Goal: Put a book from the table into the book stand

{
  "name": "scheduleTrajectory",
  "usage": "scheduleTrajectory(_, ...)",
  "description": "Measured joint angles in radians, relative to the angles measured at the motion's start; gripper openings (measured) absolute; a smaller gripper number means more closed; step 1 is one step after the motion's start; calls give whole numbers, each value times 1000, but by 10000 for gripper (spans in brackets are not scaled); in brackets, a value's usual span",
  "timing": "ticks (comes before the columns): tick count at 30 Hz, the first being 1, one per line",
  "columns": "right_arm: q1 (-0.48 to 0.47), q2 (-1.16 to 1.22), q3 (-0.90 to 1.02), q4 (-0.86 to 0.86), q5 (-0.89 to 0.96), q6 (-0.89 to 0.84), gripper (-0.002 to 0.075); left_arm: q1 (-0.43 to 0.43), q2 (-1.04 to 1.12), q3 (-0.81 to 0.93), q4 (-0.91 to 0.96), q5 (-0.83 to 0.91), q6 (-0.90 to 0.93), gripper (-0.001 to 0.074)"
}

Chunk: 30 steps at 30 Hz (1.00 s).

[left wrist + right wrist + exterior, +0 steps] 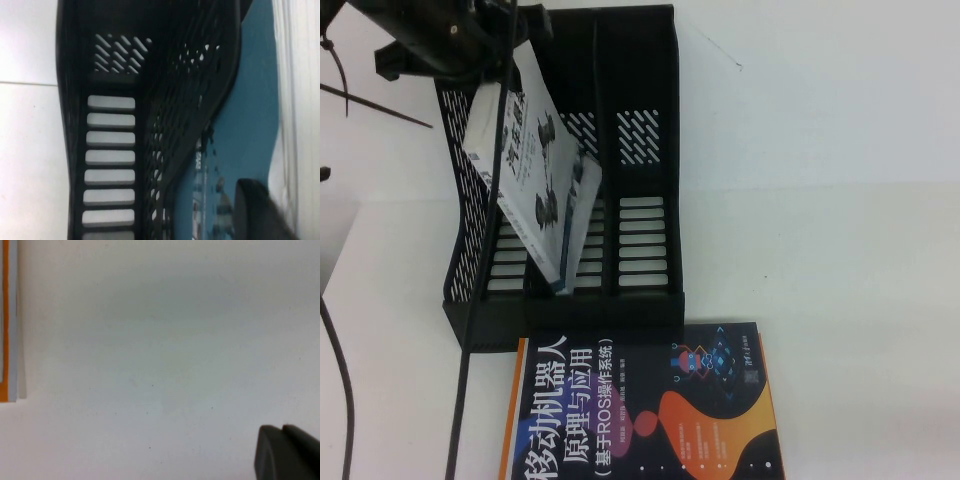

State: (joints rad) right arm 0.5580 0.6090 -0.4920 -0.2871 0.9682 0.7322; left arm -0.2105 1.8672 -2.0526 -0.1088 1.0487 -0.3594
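Note:
The white-covered book (535,170) hangs tilted in the black book stand (640,200). Its lower end is down in what looks like the middle slot and its top leans toward the left. My left gripper (505,90) is partly open at the book's upper edge, above the stand's left side. In the left wrist view the book's teal back cover (245,115) lies against the stand's perforated wall (185,100), with one dark finger (260,212) in front of it. My right gripper (287,455) is shut and empty over the bare white table (160,350). It is out of the high view.
A black-and-orange book (640,410) lies flat on the table (840,200) just in front of the stand. Its orange edge shows in the right wrist view (6,320). The stand's right slot (642,230) holds nothing. A black cable (470,330) hangs down by the stand's left side.

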Motion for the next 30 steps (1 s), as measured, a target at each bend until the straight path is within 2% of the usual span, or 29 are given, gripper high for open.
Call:
scheduleTrajectory(2, 0, 0, 0, 0, 0, 0, -3, 0, 1, 0, 0, -16, -2, 214)
scheduleTrajectory(5, 0, 0, 0, 0, -5, 0, -3, 0, -5, 0, -6, -38, -2, 370)
scheduleTrajectory(7, 0, 0, 0, -7, -17, 0, -3, 0, -13, 0, -9, -41, 0, 405)
scheduleTrajectory(9, 0, 0, 0, -31, -26, 0, -3, 0, -22, 0, 8, -43, 15, 358)
scheduleTrajectory(13, 0, 0, 0, -107, -30, 0, -3, 2, -76, 0, 71, -41, 72, 107)
scheduleTrajectory(15, 0, -2, 0, -140, -32, 0, -3, 2, -116, 0, 103, -28, 99, 46)
scheduleTrajectory(18, 0, -14, 2, -170, -40, -23, -3, 2, -190, 0, 135, -18, 132, 13)
scheduleTrajectory(24, 0, -119, 61, -146, -113, -111, -3, 2, -392, 37, 142, -52, 174, 1)
scheduleTrajectory(27, 0, -203, 69, -90, -136, -180, -3, 2, -536, 170, 142, -136, 193, 1)
scheduleTrajectory(30, 0, -272, 70, -41, -145, -232, -3, 2, -710, 376, 144, -263, 207, 1)
